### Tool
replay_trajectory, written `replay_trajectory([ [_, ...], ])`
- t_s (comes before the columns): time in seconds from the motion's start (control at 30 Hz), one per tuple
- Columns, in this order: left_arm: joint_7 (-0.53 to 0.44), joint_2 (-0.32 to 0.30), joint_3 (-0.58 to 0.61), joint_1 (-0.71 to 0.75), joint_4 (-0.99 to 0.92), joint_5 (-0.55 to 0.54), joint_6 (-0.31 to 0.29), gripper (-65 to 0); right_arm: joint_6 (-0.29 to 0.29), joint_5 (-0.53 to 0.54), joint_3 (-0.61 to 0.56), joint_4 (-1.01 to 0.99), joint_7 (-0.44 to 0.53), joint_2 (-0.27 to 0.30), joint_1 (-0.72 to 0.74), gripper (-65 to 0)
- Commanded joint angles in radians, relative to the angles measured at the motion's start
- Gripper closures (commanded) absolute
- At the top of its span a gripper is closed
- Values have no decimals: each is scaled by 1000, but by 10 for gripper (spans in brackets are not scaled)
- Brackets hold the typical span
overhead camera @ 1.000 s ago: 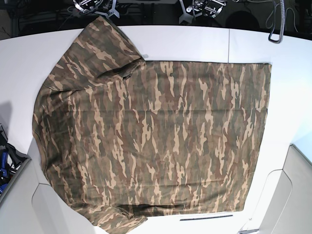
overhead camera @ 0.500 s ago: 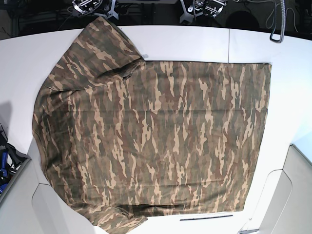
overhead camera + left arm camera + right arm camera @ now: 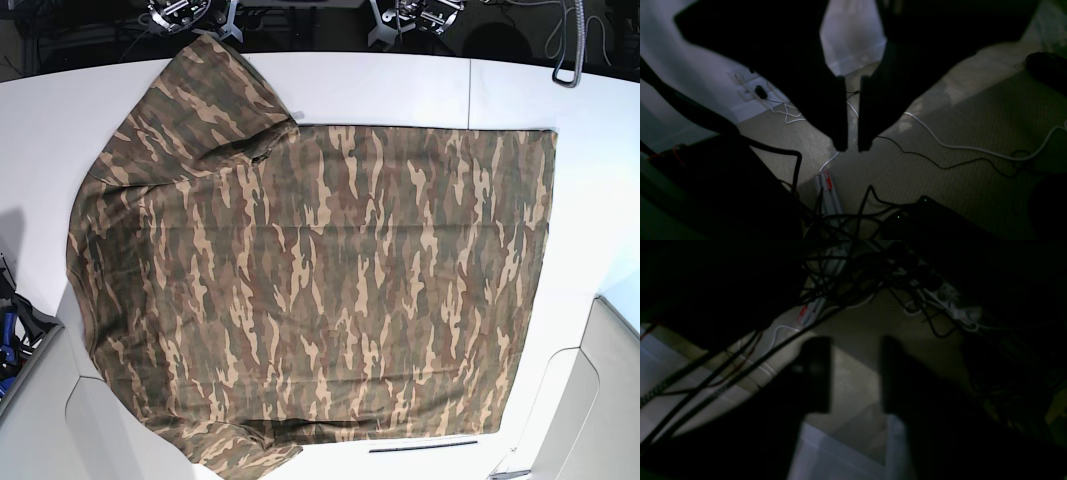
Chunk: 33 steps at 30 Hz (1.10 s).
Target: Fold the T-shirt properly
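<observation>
T-shirt [image 3: 320, 290] in brown, tan and olive camouflage lies spread flat on the white table [image 3: 400, 85], seen from the base view. Its body covers most of the tabletop, with the straight hem along the right side and the shoulders toward the left. One short sleeve [image 3: 205, 100] fans out toward the upper left, near the table's far edge, and the other sleeve [image 3: 240, 450] reaches the near edge at the bottom. The cloth looks smooth, with only faint creases, and nothing rests on it.

Neither arm reaches over the shirt; only bits of metal hardware [image 3: 185, 15] show past the table's far edge.

The left gripper [image 3: 850, 146] hangs over a carpeted floor [image 3: 973, 110], its two dark fingers [image 3: 836, 116] nearly together with a thin gap between them and nothing held. White and black cables [image 3: 957, 146] trail across the carpet below, and a power strip [image 3: 826, 190] lies near the bottom.

The right gripper [image 3: 855, 410] appears in a very dim view, its fingers [image 3: 816, 373] set apart with empty space between them. Dark cables [image 3: 853, 276] tangle over the floor beyond it.
</observation>
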Motion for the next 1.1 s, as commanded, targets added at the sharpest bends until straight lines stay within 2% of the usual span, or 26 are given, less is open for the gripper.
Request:
replay_trajectory([
  [0.0,3,-3,1,0,5,-2,-7,-64,7,4,1,8,2,3,-1,-94],
  [0.07,3,-3,0,0,5,-2,-7,-64,7,5,1,8,2,3,-1,-20],
  [0.2,4,-3,1,0,5,-2,-7,-65,6,5,1,8,2,3,-1,-20],
  [0.27,8,-3,1,0,5,-2,-20,-66,7,5,1,8,1,3,-1,-78],
  [0.37,8,-3,1,0,5,-2,-78,-131,6,6,1,8,2,3,-1,-243],
  [0.4,7,-3,1,0,5,-2,-83,-139,6,6,1,8,2,3,-1,-276],
  [0.43,7,-3,1,1,5,-2,-82,-138,6,6,1,8,2,3,-1,-280],
  [0.5,6,-3,0,1,5,-2,-82,-138,7,8,1,8,2,3,-1,-273],
  [0.63,3,-3,0,0,5,-1,-83,-135,8,7,1,8,2,3,-1,-194],
  [0.77,8,-3,0,1,5,-2,-83,-136,8,8,1,8,1,3,-1,-190],
  [0.87,56,-3,0,3,5,-2,-90,-136,10,8,1,8,1,6,-10,-190],
  [1.0,81,-18,0,23,6,-3,-261,-136,38,8,1,8,1,14,-23,-190],
  [1.07,72,-26,0,44,17,-12,-298,-136,41,8,1,8,1,14,-31,-190],
])
